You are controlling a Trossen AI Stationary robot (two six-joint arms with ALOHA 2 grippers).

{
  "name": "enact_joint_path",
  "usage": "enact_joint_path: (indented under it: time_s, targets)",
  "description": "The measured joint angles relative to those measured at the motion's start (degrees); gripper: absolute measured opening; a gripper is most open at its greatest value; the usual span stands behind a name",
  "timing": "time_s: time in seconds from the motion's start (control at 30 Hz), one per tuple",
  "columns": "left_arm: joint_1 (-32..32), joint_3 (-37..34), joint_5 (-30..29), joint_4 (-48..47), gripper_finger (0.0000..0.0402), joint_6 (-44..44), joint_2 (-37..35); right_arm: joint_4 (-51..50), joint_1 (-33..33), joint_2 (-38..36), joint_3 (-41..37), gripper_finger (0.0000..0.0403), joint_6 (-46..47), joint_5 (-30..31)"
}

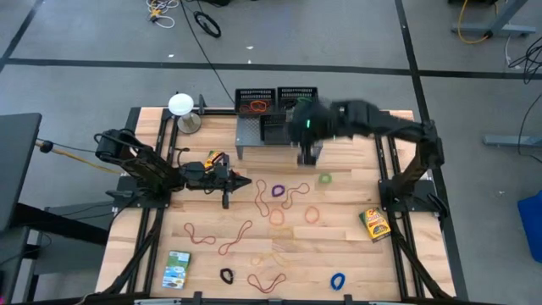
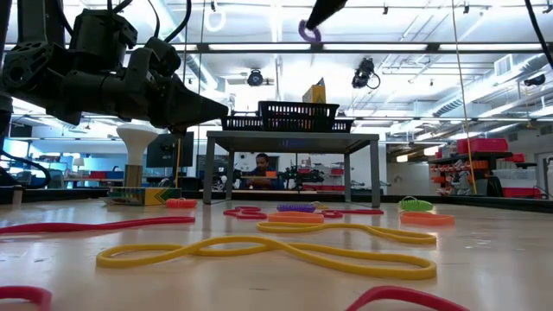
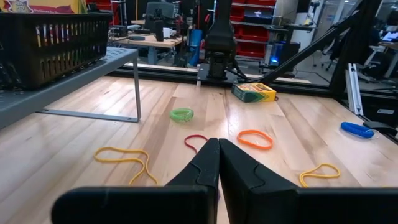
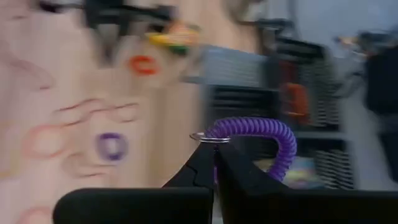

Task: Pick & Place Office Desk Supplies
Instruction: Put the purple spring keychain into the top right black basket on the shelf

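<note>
The purple coiled band (image 4: 261,134) is clamped between the closed fingers of the right hand (image 4: 214,158); a small metal ring at the coil's end sits at the fingertips. In the low view this coil (image 2: 309,33) hangs high above the bench, above the mesh trays. In the high view the right hand (image 1: 307,151) is at the front edge of the grey perforated shelf (image 1: 250,131), raised off the bench (image 1: 356,254).

Containers: two black mesh trays stand side by side at the back of the shelf. The left tray (image 1: 255,102) holds orange and red loops. The contents of the right tray (image 1: 296,95) cannot be made out.

The left hand (image 1: 240,180) is clenched with nothing in it, fingertips pressed together, hovering above the bench left of the loose loops.

Loose items on the bench:
- green loop (image 1: 325,179) near the shelf
- orange loop (image 1: 312,215)
- black loop (image 1: 226,275) near the front edge
- blue loop (image 1: 338,280) near the front edge
- yellow loop (image 2: 276,250), behind the closest red loops in the low view
- yellow-green card box (image 1: 374,224), right side
- green-white card box (image 1: 177,269), front left

A white ball on a stand (image 1: 181,106) is at the back left corner.
</note>
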Motion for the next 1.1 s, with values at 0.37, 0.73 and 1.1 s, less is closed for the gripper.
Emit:
enact_joint_path:
  time_s: [0.37, 0.73, 1.1]
  targets:
    - [0.0, 0.0, 0.0, 0.0, 0.0012, 0.0, 0.0, 5.4, -22.8, 3.6, 0.1, 0.0001, -2.7, -3.6]
    - [0.0, 0.0, 0.0, 0.0, 0.0012, 0.0, 0.0, 6.4, -30.6, 12.7, 0.1, 0.0000, -1.7, -15.4]
    - [0.0, 0.0, 0.0, 0.0, 0.0012, 0.0, 0.0, 7.4, -31.2, 15.7, 0.1, 0.0009, 0.5, -18.3]
